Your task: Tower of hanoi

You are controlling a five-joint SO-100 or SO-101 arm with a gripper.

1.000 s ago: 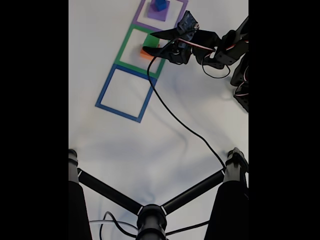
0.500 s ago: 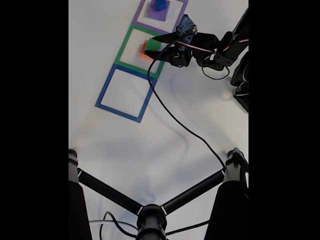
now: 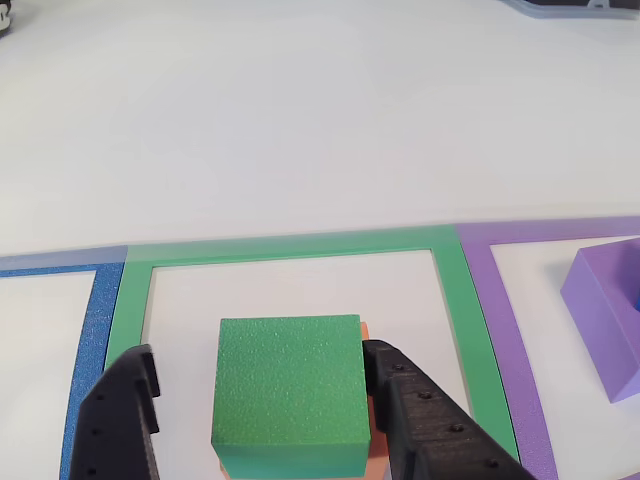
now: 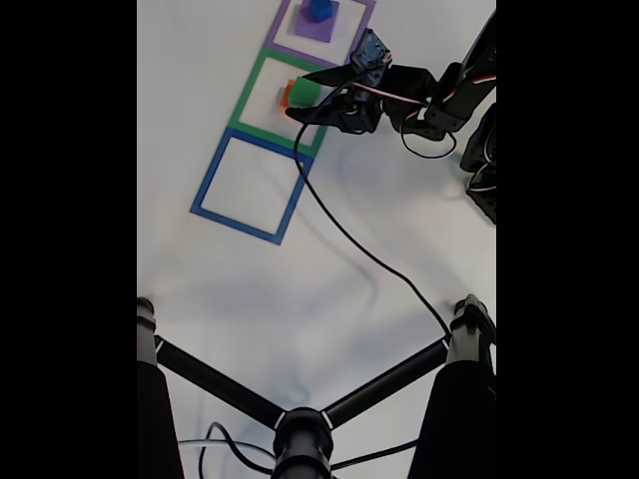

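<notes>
The green block (image 3: 289,388) lies on top of the orange block (image 3: 365,333), inside the green tape square (image 3: 300,245). Of the orange one, just a thin edge shows at the right and bottom. My gripper (image 3: 258,360) is open and straddles the stack, one black finger (image 3: 120,425) well clear on the left and the other close along the right side. In the fixed view the gripper (image 4: 298,97) reaches in from the right over the green block (image 4: 304,92) and orange block (image 4: 287,98). The blue cube (image 4: 319,8) sits on the purple slab (image 4: 318,26), one square further up.
A blue tape square (image 4: 205,190) lies beside the green one, with nothing inside it. A black cable (image 4: 369,254) trails from the arm (image 4: 449,100) across the white table. Black tripod legs (image 4: 300,429) cross the bottom of the fixed view.
The jaws have spread wider and the lower finger has swung off the green block. The green block, half covered before, now shows in full on the orange one.
</notes>
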